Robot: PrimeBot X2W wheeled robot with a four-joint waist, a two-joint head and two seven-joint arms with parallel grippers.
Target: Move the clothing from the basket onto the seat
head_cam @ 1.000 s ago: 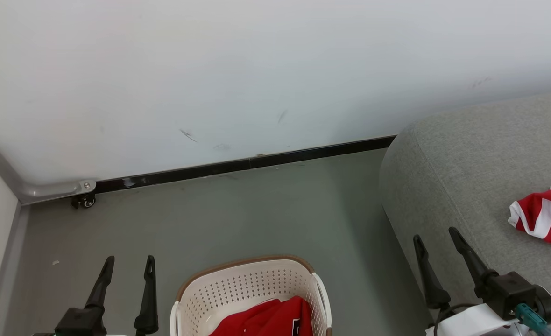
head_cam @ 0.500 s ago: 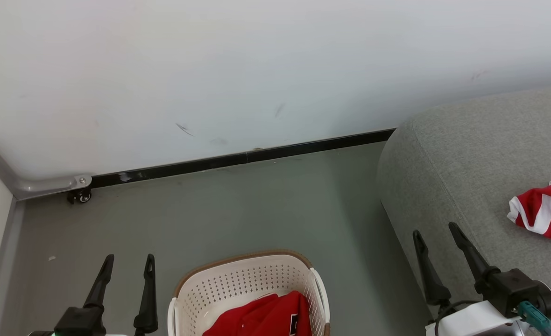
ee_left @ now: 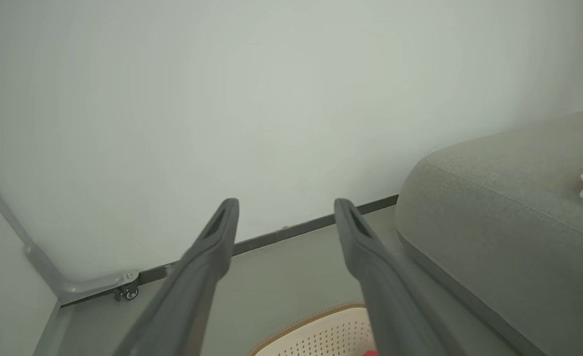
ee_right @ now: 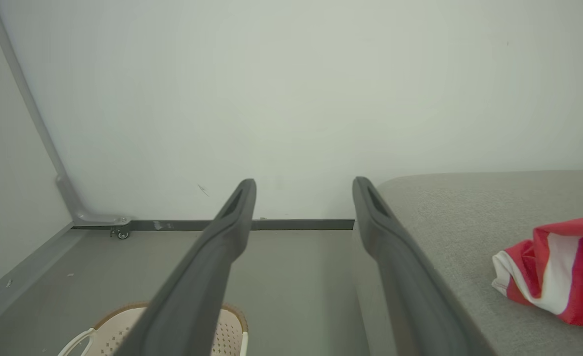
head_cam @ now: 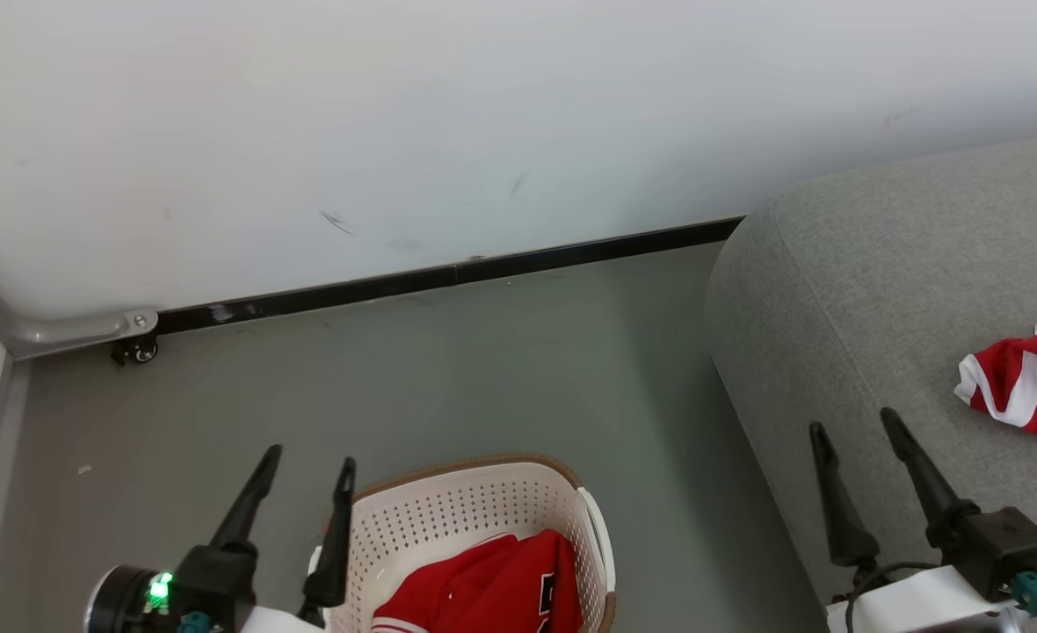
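Red soft garment with a black-and-white mark [head_cam: 492,589], crumpled inside the oval cream perforated plastic basket with brown rim [head_cam: 474,510], down on the grey floor [head_cam: 483,369] by the white wall [head_cam: 483,105]. Second red garment with white stripes [head_cam: 1024,387], lying on top of the large grey woven-fabric seat [head_cam: 870,264], well apart from the basket. Left fingers [head_cam: 246,503] spread wide and empty, just beside the basket's left rim, the inner one crossing in front of it. Right fingers [head_cam: 833,492] likewise parted, gripping nothing, over the seat's near edge, near the striped garment but not touching.
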